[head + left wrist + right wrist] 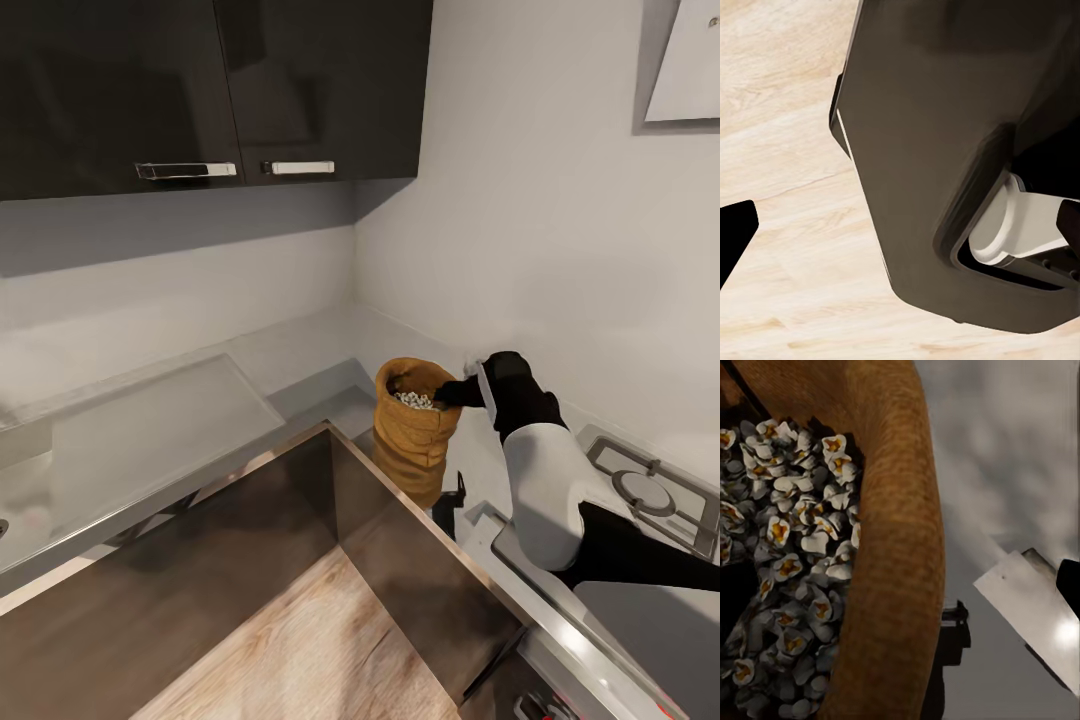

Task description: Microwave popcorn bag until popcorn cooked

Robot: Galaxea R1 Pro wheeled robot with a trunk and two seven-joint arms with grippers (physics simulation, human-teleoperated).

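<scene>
The tan burlap popcorn bag [413, 437] stands upright on the pale grey countertop [150, 430], close to its front edge in the inner corner. Whitish popcorn [416, 401] fills the bag's mouth, and each piece [791, 566] shows a yellow centre up close. My right gripper [449, 393] reaches in from the right at the bag's rolled rim [904, 532]. It is open and straddles the rim, one finger inside and one outside. My left gripper [904, 240] hangs low over the wooden floor, its fingers wide apart. The microwave is out of view.
Dark glossy wall cabinets [200, 90] hang over the counter. The gas hob [652, 492] lies to the right behind my right arm, under a white hood [690, 70]. Brown cabinet fronts [200, 560] and wooden floor [300, 650] lie below. My dark trunk [945, 150] is beside the left gripper.
</scene>
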